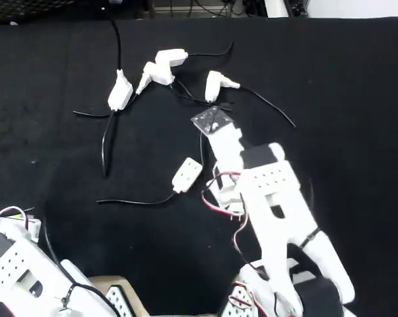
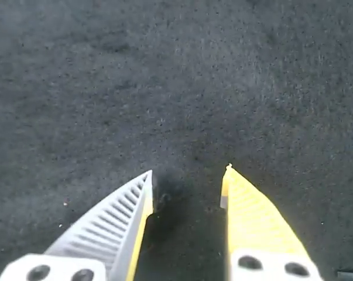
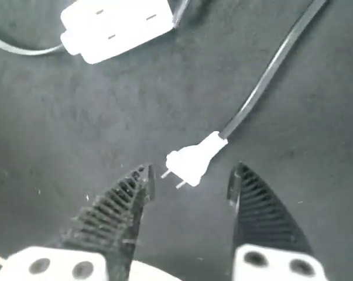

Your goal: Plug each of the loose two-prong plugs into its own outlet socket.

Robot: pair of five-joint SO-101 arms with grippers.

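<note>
The high camera looks steeply down on the black table (image 1: 357, 79) from over its near edge, while each wrist camera peers close at the cloth, one past the left gripper (image 2: 188, 174), the other past the right gripper (image 3: 192, 171) at a two-prong plug (image 3: 191, 163) and outlet socket (image 3: 115, 26), which the high view shares near the middle of the table.

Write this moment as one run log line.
right gripper: open above loose plug | left gripper: open, holding nothing
</note>
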